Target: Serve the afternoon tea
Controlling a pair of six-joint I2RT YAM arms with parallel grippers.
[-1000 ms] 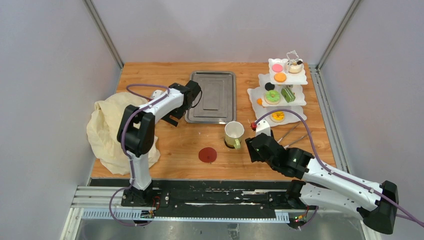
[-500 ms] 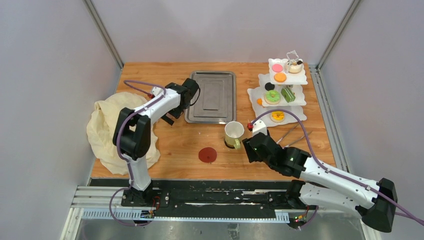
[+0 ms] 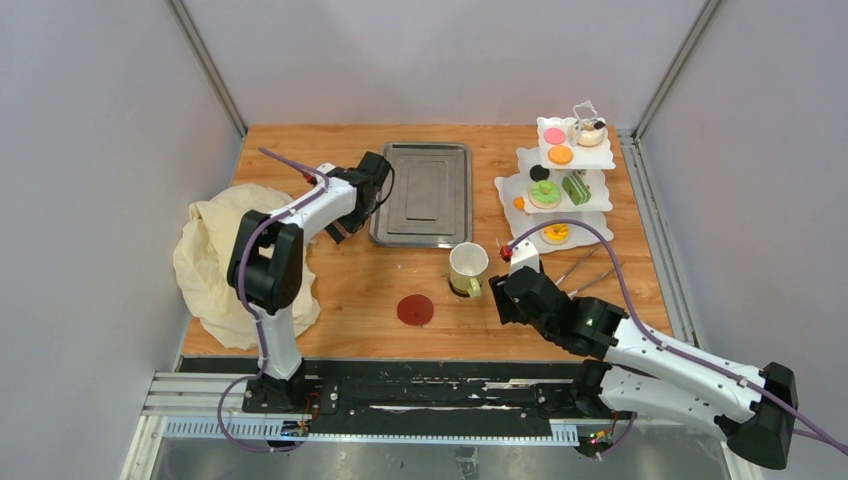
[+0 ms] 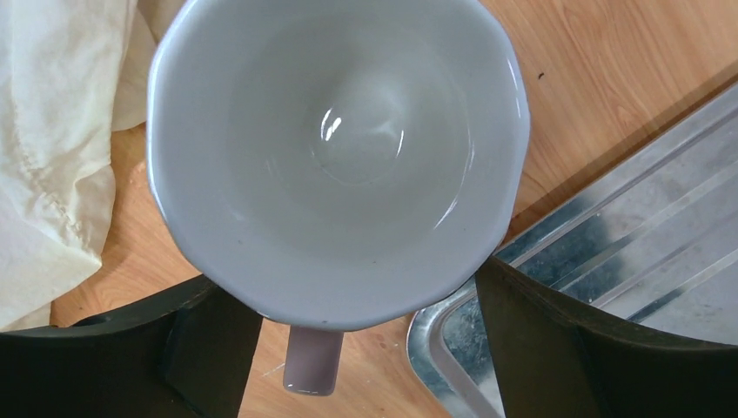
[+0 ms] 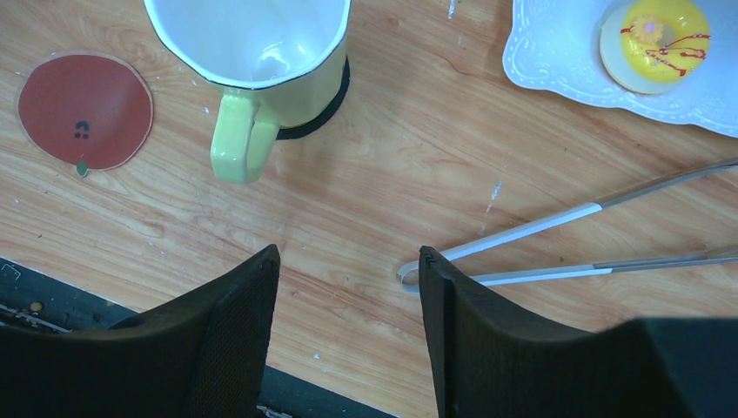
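No word, number or brand name can be read anywhere. The nearest thing to a sign sits on the red coaster, just left of the yellow mug: a few small dark marks near its middle, too small to read as letters, and a green speck at its rim on the side away from the mug.

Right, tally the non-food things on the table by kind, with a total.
Mugs: 2 (yellow mug, pale mug)
Coasters: 2 (red coaster, dark coaster)
tiered stand: 1
steel tray: 1
tongs: 1
cloth: 1
Total: 8
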